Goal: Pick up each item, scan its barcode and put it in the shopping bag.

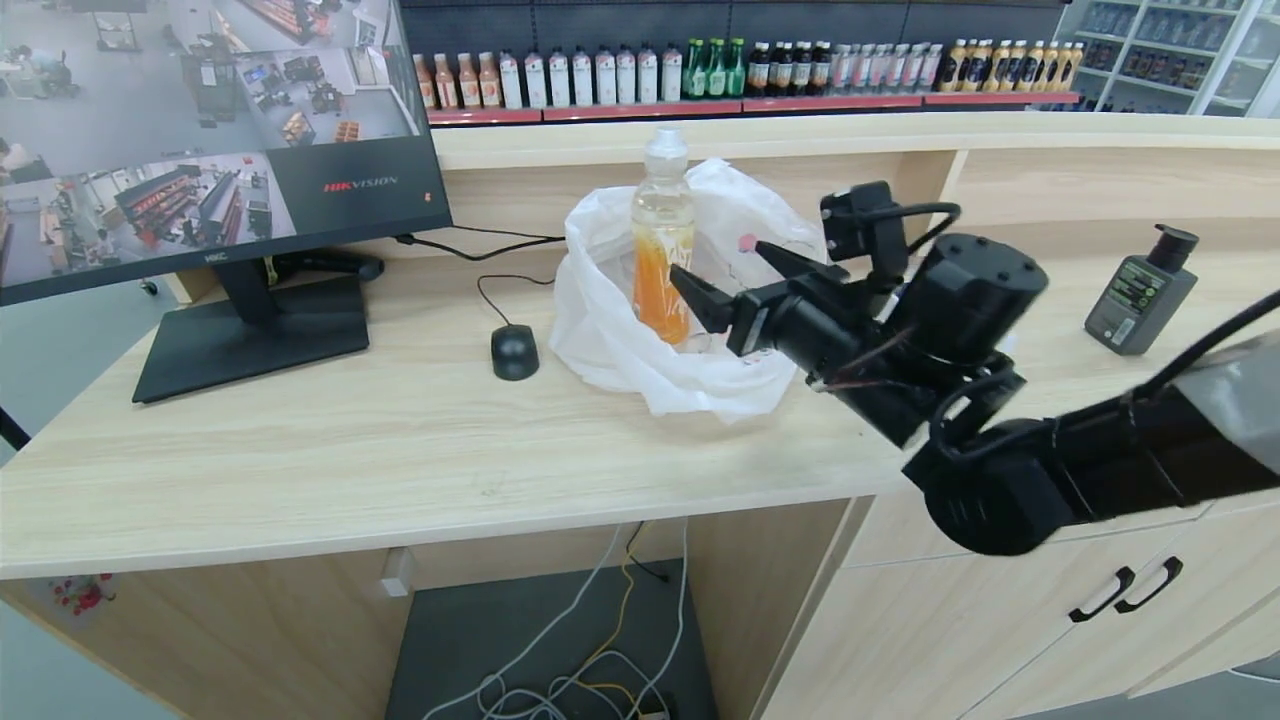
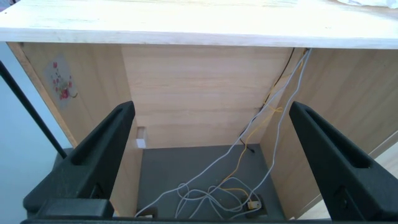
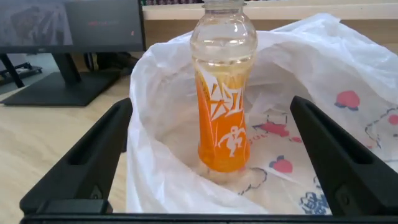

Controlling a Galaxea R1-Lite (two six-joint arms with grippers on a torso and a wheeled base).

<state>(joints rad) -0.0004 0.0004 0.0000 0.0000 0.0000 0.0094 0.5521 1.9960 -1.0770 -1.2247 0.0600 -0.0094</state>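
While the bottle [image 1: 662, 240] stands upright inside the shopping bag [image 1: 610, 340] at table [image 1: 400, 440] centre, right pincer [image 1: 717, 258] sits just right of it, released, empty; left pincer [image 2: 211, 109] released, in front of table edge. Bottle: smooth rigid clear plastic, prob. slippery, moderately heavy; grip mid-body. Bag: thin, soft, crinkly film.

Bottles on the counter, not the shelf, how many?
2: the orange drink bottle stands in the shopping bag; a grey pump bottle stands far right. The bag could hide more.
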